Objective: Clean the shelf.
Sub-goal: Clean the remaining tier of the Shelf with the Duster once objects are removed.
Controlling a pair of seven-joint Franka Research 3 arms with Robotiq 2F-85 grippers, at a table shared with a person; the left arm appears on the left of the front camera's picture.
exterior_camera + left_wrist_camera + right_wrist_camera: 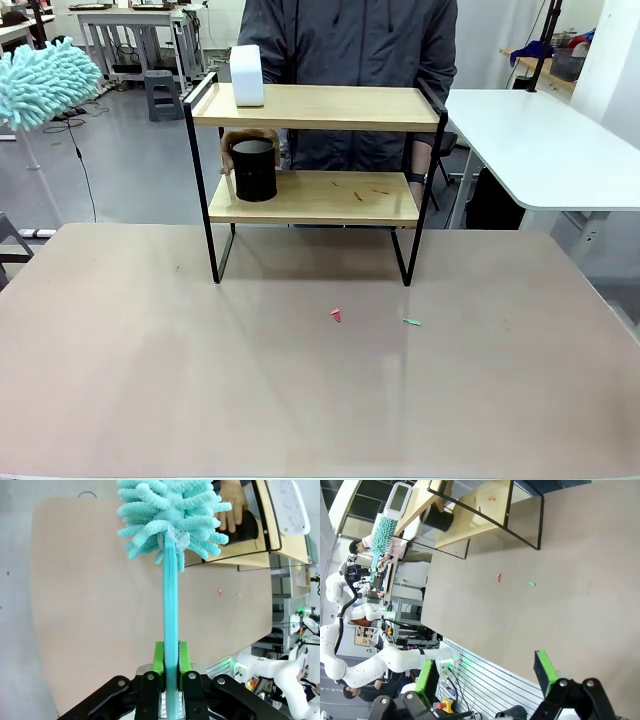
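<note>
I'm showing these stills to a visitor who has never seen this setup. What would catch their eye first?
The fluffy turquoise duster stands out most, its handle clamped in the left pincer, up at the left of the front view. Next comes the shelf at the table's far side. There a person's hand holds a black cylinder on the lower board, and a white box sits on the top board.

Front view faced across beige tabletop (300,400) from robot's side. Wrist views held high, rolled sideways, aimed down. Light wooden two-tier shelf in black frame (330,105) shared by all.
</note>
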